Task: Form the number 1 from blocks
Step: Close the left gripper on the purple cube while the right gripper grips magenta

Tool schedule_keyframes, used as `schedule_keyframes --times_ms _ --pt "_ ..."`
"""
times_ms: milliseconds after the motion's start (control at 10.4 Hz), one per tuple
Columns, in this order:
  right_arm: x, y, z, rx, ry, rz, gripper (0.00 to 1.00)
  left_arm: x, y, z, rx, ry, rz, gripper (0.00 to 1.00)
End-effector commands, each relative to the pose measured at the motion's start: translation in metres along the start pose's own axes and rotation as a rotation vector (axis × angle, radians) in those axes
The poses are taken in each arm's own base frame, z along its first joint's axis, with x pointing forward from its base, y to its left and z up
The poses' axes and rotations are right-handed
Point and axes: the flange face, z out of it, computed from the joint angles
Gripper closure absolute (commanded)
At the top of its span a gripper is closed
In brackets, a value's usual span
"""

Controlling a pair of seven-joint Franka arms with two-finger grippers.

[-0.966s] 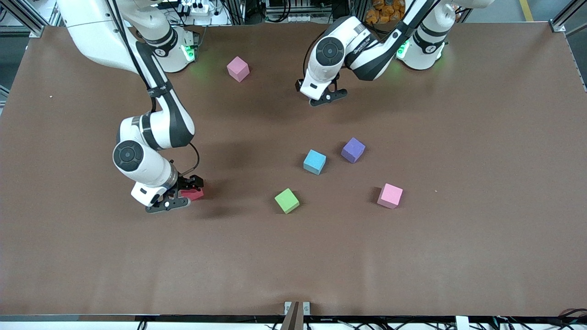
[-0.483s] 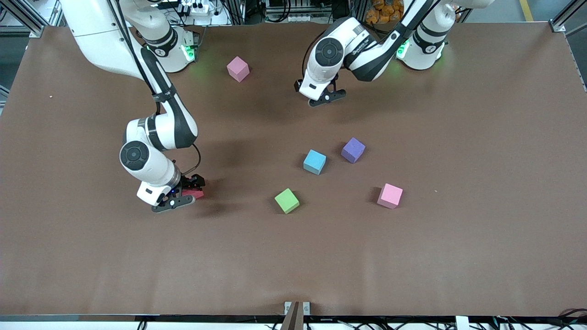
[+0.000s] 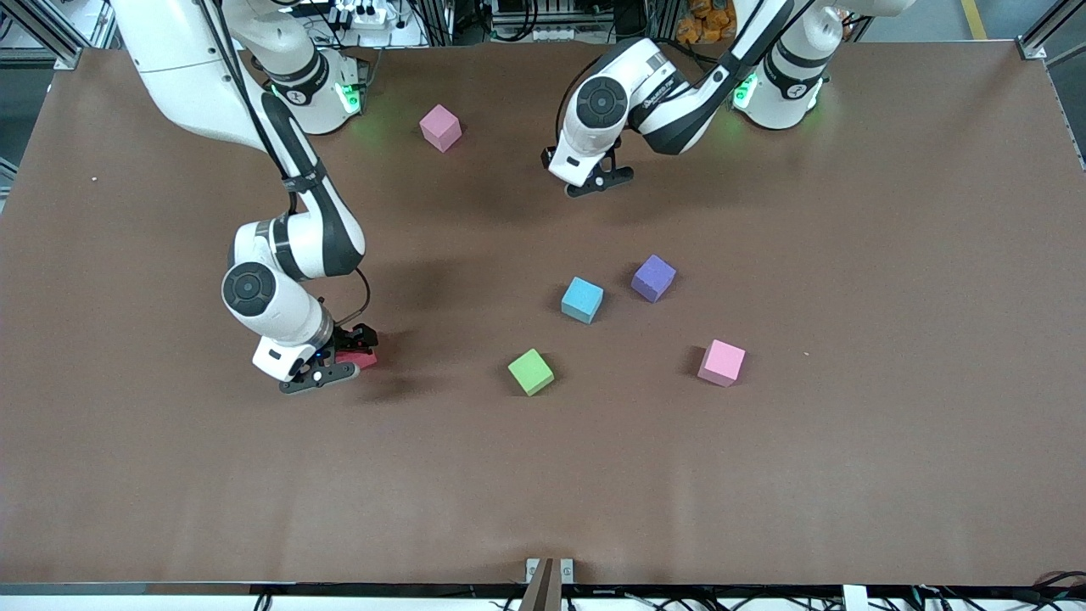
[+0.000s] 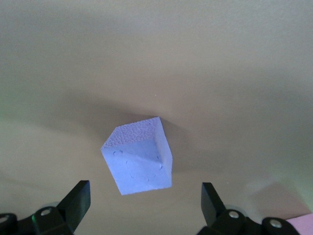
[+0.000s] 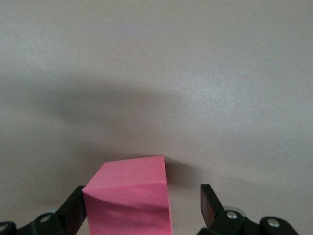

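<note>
The red block (image 3: 361, 359) lies on the table toward the right arm's end. My right gripper (image 3: 338, 365) is down around it and open. In the right wrist view the red block (image 5: 129, 198) touches one finger (image 5: 74, 205) and stands clear of the other. My left gripper (image 3: 594, 180) hangs open over a purple block (image 4: 139, 156) that lies on the table below the right gripper's height; the left hand hides this block in the front view. Mid-table lie a light blue block (image 3: 582, 299), a second purple block (image 3: 653, 277) and a green block (image 3: 530, 372).
One pink cube (image 3: 440, 127) sits near the robots' bases. Another pink cube (image 3: 722, 362) lies beside the green block, toward the left arm's end. The brown table (image 3: 764, 475) is bare along the edge nearest the camera.
My left gripper has drifted a little toward the bases and the right arm's end. The right hand shifted slightly around the red block, which has stayed put.
</note>
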Motion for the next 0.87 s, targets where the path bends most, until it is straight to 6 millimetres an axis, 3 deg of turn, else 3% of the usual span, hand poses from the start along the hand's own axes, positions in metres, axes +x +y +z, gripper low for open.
schedule_keyframes --times_ms 0,290,579,773 --pt "-0.011 0.009 0.008 0.0 0.004 0.02 0.1 0.005 0.003 0.015 0.0 0.008 -0.026 0.0" --pt "-0.016 0.01 0.011 0.032 -0.004 0.075 0.4 0.01 0.006 0.034 -0.005 -0.011 -0.064 0.0" --pt "-0.015 0.011 0.004 0.08 0.001 0.141 0.45 0.009 0.001 0.047 0.021 -0.024 -0.067 0.0" --pt "-0.014 0.026 -0.01 0.07 0.022 0.165 0.45 0.007 -0.003 0.058 0.046 -0.018 -0.05 0.0"
